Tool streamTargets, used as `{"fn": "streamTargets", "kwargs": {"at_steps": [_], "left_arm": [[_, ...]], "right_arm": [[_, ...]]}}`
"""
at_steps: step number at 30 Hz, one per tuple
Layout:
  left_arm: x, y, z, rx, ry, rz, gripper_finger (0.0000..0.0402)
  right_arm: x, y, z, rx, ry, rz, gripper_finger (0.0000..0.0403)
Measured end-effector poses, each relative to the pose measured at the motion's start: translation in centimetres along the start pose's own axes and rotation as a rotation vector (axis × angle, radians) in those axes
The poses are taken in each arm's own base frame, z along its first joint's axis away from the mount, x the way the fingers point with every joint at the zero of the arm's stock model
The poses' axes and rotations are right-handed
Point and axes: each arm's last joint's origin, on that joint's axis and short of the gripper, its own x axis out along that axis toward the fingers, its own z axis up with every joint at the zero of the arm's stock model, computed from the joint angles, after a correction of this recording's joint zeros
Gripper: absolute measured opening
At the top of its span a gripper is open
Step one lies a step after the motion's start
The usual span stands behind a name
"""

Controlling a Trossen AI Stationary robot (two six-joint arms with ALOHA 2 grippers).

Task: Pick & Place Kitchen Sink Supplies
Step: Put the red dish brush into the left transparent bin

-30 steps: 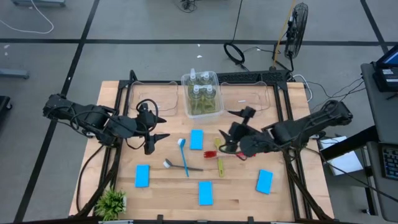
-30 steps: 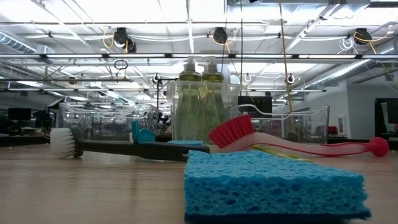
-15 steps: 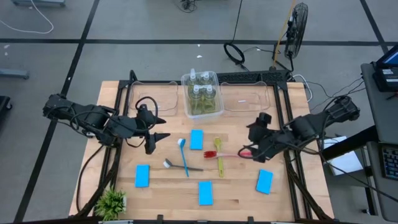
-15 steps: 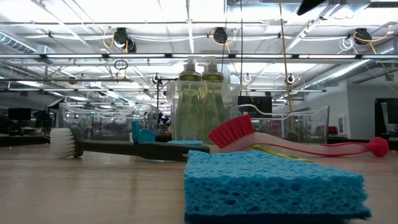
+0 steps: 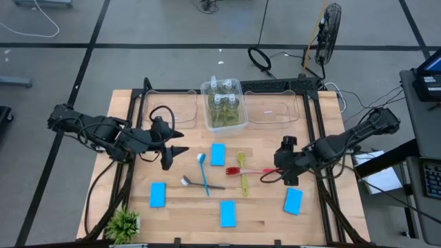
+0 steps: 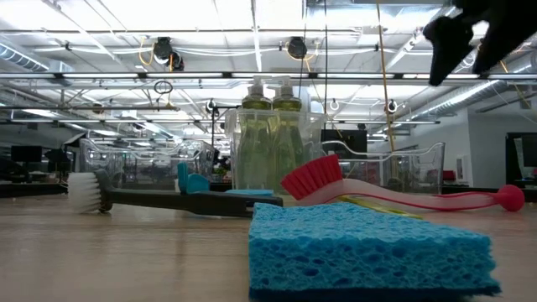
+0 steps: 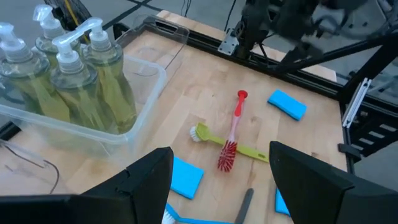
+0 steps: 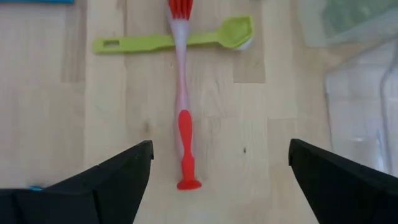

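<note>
Four bottles (image 5: 224, 103) stand in the middle clear bin. Four blue sponges (image 5: 218, 154) (image 5: 158, 195) (image 5: 228, 213) (image 5: 293, 200) lie flat on the table. The red brush (image 5: 251, 170) lies across the yellow-green brush (image 5: 242, 173); the blue brush (image 5: 204, 172) and the grey brush (image 5: 200, 184) lie crossed beside them. My right gripper (image 5: 274, 172) hangs open above the red brush's handle end (image 8: 185, 134), fingers on either side and well above the table (image 6: 470, 38). My left gripper (image 5: 180, 141) waits open, beyond the left sponge.
Clear bins sit at the far edge: a left one (image 5: 169, 110), the bottle bin's rim (image 5: 207, 88), and a right one (image 5: 272, 110). A small plant (image 5: 124, 224) stands at the near left corner. Bare wood (image 5: 324, 207) lies near the right sponge.
My right gripper has drawn back toward the table's right edge, from over the red brush's bristle end to over its handle end, and has come down into the low view. The brushes, sponges and bottles have stayed where they were.
</note>
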Motion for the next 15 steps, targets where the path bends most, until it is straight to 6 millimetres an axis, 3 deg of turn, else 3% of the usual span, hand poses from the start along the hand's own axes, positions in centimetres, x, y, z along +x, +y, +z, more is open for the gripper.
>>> {"fn": "streamTargets", "kwargs": {"at_steps": [9,15], "left_arm": [[0.0,-0.1,0.1,-0.065,-0.009,-0.005,0.0269],[0.0,-0.2,0.4,-0.083,-0.035,-0.022,0.0269]], "right_arm": [[5.4,-0.2,-2.7,-0.034,0.045,0.049,0.0361],[7.6,-0.5,-4.2,-0.01,0.068,0.064,0.0361]]}}
